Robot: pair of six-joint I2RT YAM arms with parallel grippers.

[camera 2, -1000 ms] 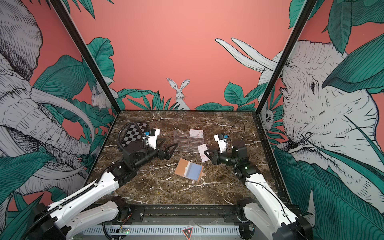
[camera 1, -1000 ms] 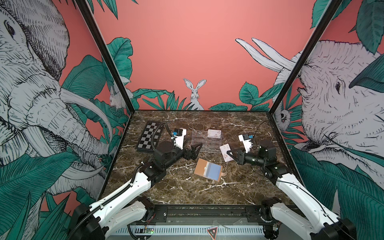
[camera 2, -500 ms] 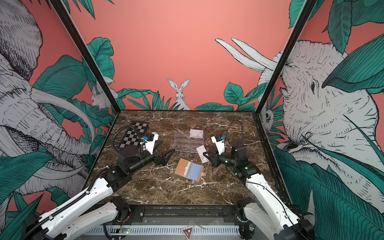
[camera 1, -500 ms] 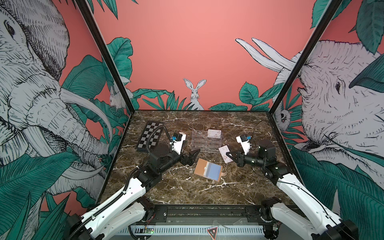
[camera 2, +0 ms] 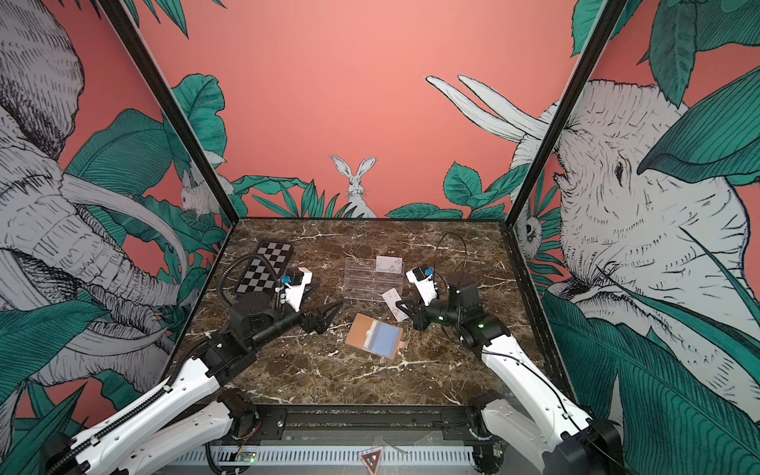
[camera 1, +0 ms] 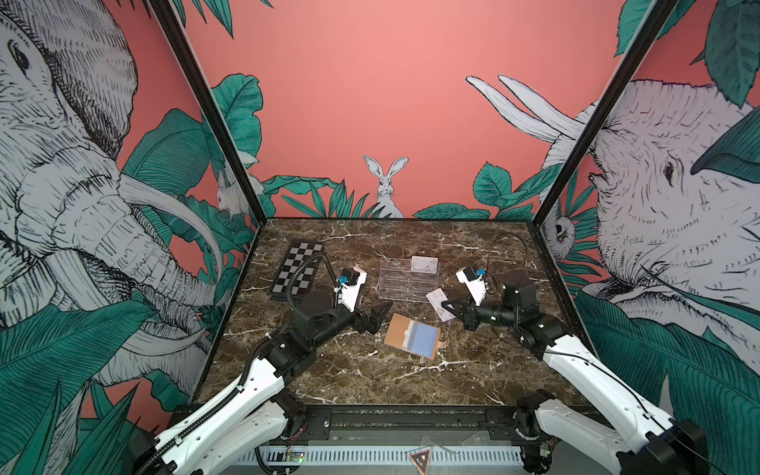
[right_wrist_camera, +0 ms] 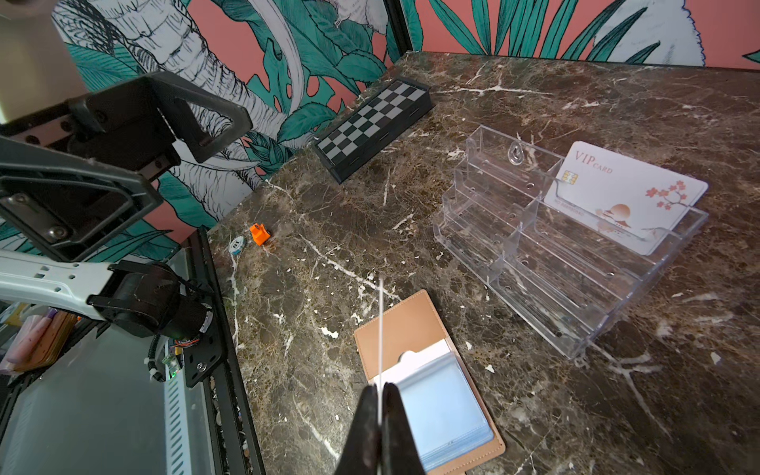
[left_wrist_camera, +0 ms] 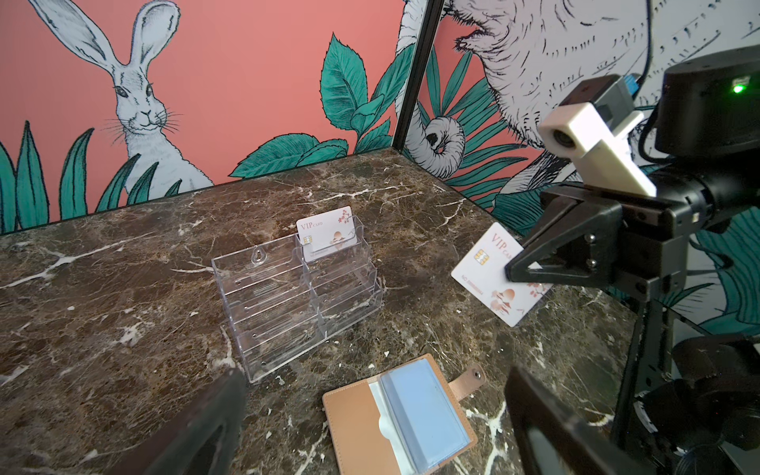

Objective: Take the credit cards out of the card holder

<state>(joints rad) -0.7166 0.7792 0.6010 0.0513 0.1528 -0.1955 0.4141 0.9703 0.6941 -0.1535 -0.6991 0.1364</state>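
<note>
A light, stiff, likely slippery card [left_wrist_camera: 483,283] is pinched at its edge by the right claw [left_wrist_camera: 514,273]; the left claw [camera 1: 380,316] is seen open, empty.

The right fingers [camera 1: 452,309] pinch a white card [camera 1: 436,298], tilted, near the clear rack [camera 1: 405,283] and the open card holder [camera 1: 397,331].

In the right wrist view you get the held card [right_wrist_camera: 381,329] only edge-on, a thin line, its face hidden; the right gripper [right_wrist_camera: 379,390] is cropped by the frame edge. In the left wrist view the left gripper [left_wrist_camera: 374,376] shows only as blurred, cropped fingers [left_wrist_camera: 205,427], and the holder [left_wrist_camera: 353,423] runs past the edge. You cannot tell how many more its sleeves hold.
</note>
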